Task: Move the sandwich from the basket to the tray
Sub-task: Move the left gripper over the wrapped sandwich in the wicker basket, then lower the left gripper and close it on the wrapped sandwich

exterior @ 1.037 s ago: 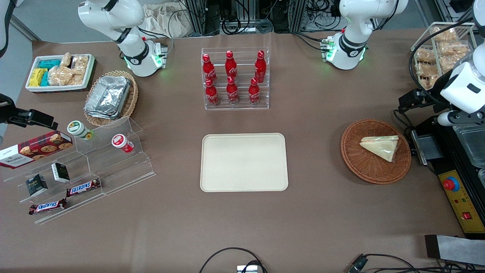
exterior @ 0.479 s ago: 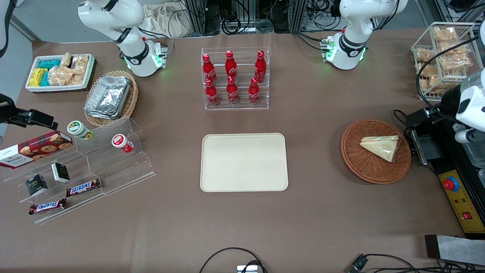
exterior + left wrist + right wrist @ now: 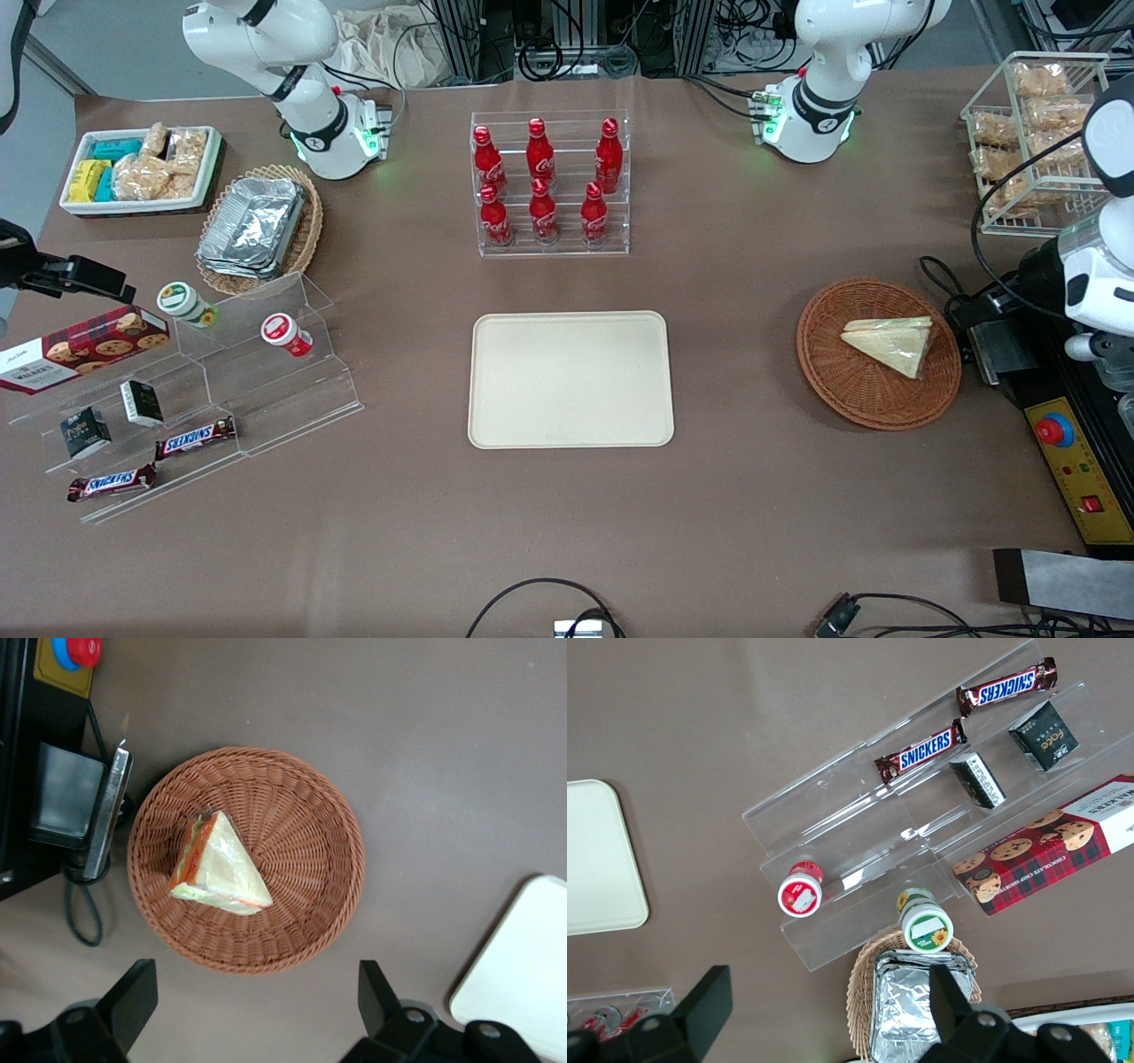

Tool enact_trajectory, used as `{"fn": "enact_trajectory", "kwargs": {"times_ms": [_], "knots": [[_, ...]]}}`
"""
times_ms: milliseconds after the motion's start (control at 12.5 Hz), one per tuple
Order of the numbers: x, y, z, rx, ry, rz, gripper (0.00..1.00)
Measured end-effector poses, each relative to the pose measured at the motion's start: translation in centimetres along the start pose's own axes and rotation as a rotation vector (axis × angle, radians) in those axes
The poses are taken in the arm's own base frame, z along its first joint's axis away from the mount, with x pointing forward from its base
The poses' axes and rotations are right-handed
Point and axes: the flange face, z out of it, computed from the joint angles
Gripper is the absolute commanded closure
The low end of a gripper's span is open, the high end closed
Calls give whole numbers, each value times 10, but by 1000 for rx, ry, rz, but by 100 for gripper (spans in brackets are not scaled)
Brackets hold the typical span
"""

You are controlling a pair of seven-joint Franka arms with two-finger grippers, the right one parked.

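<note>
Hanging high over the woven basket (image 3: 246,859) with jaws spread wide, the gripper (image 3: 257,1010) seems lined up for a drop onto the sandwich (image 3: 218,865) lying flat inside, well apart from the bare tray (image 3: 570,379).

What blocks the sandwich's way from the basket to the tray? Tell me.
Nothing visible does. The sandwich lies uncovered in the basket, and only bare table separates it from the tray. The gripper hangs open above the basket, with nothing between it and the sandwich.
</note>
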Motion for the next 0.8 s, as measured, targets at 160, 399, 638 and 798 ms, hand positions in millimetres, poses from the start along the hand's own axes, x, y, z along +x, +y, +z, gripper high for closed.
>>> {"fn": "enact_trajectory", "kwargs": {"times_ms": [160, 399, 638, 798], "knots": [[-7, -20, 33, -7, 12, -74, 0], [-13, -45, 84, -20, 42, -139, 0], [-14, -69, 122, -67, 43, -221, 0], [-10, -80, 140, -86, 59, -258, 0]]}}
